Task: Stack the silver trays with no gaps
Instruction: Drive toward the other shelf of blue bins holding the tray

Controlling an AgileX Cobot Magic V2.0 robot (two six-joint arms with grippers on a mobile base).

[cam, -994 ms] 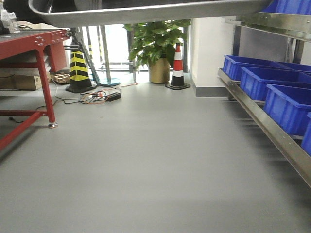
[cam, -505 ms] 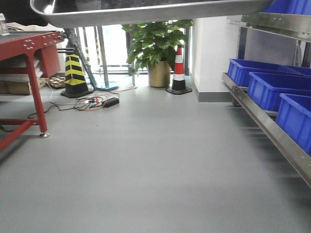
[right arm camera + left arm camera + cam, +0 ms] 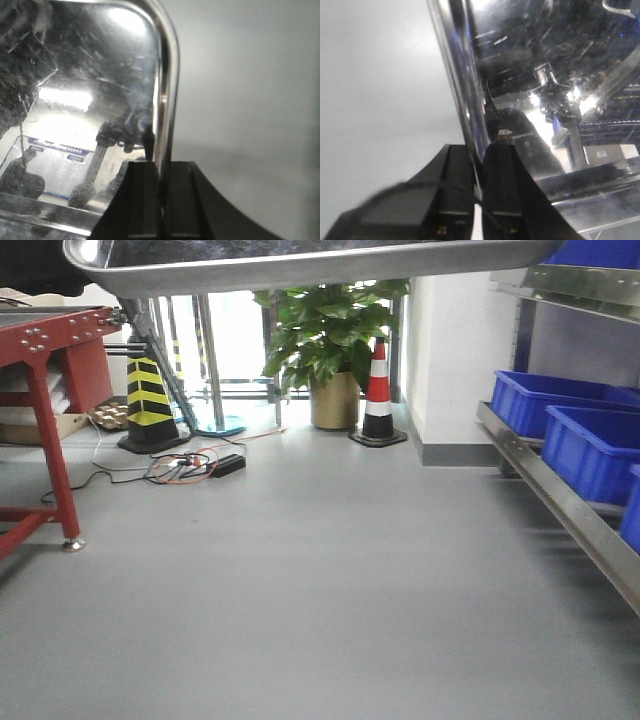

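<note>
One silver tray (image 3: 300, 265) hangs in the air across the top of the front view, its shiny underside and rolled rim showing. In the left wrist view my left gripper (image 3: 479, 150) is shut on the tray's left rim (image 3: 462, 90), one finger outside and one inside the tray. In the right wrist view my right gripper (image 3: 161, 167) is shut on the tray's right rim (image 3: 167, 75), near a rounded corner. The tray's inside (image 3: 85, 100) mirrors the room. Only my left gripper shows in the front view.
A steel shelf rail (image 3: 560, 505) with blue bins (image 3: 590, 445) runs along the right. A red table frame (image 3: 45, 400) stands at the left. Far ahead are a potted plant (image 3: 330, 350), two traffic cones (image 3: 378, 390) and cables (image 3: 190, 465) on the grey floor.
The view has moved forward: the blue bins, plant and red-white cone slid right, the red table slid left. The tray stays held at the top of the view.
</note>
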